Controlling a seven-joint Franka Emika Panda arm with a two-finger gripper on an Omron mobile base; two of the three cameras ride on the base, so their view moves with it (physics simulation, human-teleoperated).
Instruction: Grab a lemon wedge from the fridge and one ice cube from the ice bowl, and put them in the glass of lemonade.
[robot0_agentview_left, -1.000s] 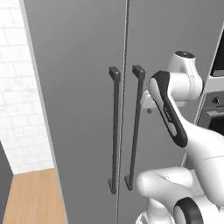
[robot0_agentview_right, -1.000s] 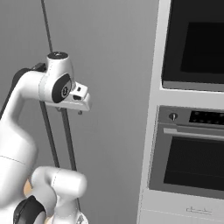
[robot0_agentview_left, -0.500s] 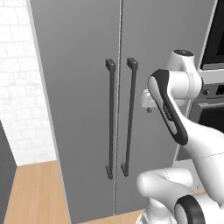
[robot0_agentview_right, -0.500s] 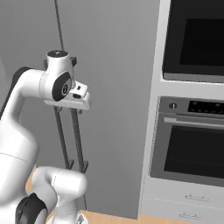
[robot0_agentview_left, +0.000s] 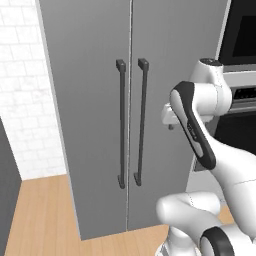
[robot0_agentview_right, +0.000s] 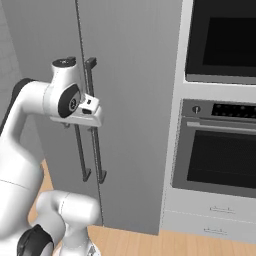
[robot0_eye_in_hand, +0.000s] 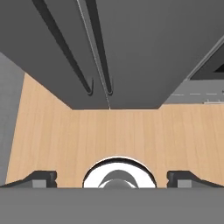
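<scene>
The fridge (robot0_agentview_left: 100, 100) stands shut, its two grey doors meeting at a narrow seam, with the two long dark bar handles (robot0_agentview_left: 121, 125) running upright on either side of that seam. In the right base view the fridge (robot0_agentview_right: 130, 75) sits directly against the light grey oven column (robot0_agentview_right: 220, 100), which holds a dark window above and an oven door with a control strip below. A white tiled wall (robot0_agentview_left: 25, 100) lies beyond the fridge's other edge, and a pale wooden floor (robot0_agentview_left: 45, 210) runs up to its base.

The arm is folded high in front of the doors, the hand pointing down. In the hand view the gripper (robot0_eye_in_hand: 112, 179) looks down on the wooden floor (robot0_eye_in_hand: 122, 135) and the foot of the fridge (robot0_eye_in_hand: 144, 52); its fingers (robot0_eye_in_hand: 41, 178) stand wide apart, with nothing between them.
</scene>
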